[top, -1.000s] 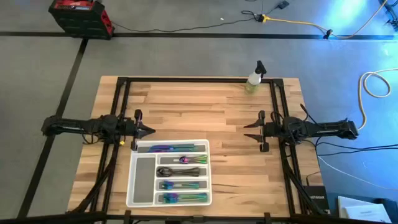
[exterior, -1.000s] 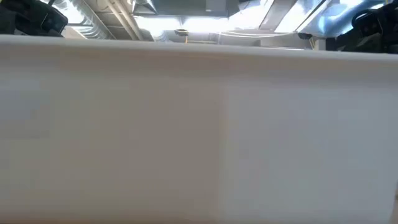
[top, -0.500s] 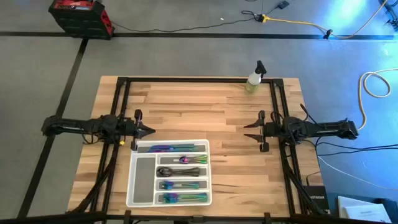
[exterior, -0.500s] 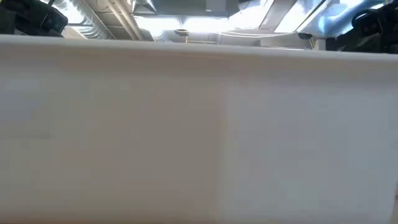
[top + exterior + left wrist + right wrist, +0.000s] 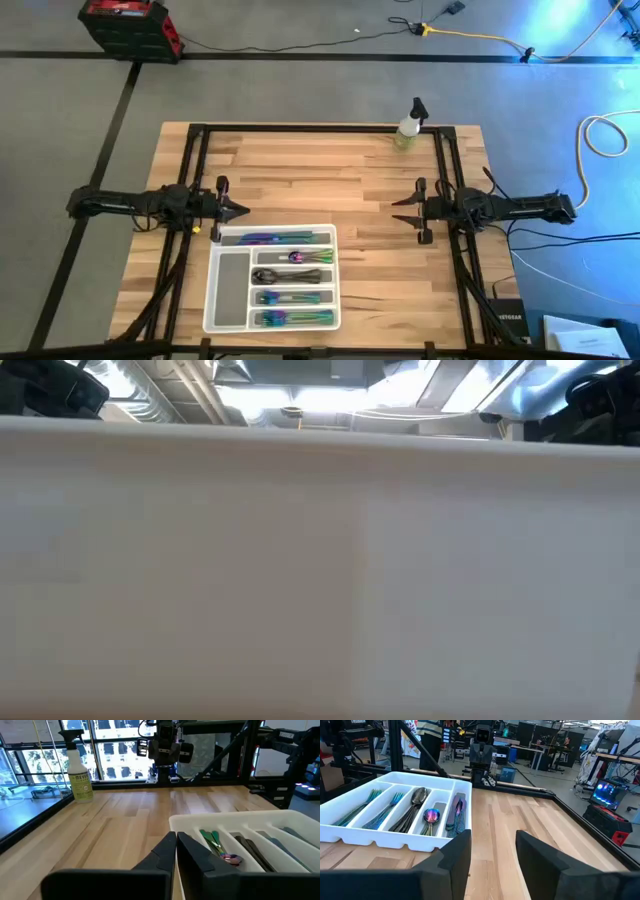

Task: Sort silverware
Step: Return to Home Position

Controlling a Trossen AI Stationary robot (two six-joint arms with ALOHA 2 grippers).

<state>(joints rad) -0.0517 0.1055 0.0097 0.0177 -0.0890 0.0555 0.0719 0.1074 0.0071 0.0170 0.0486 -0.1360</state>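
Note:
A white compartment tray lies on the wooden table near its front edge, left of centre. The silverware lies inside it: iridescent forks, spoons and knives and some dark pieces, sorted by compartment. My left gripper hovers shut just beyond the tray's far left corner, its fingers meeting. My right gripper stands open at the table's right side, with nothing between its fingers. Both point toward the table's middle.
A small spray bottle stands at the table's far edge, right of centre. Black frame rails run along the table's left, right and far sides. In the low view the tray's white wall blocks nearly everything.

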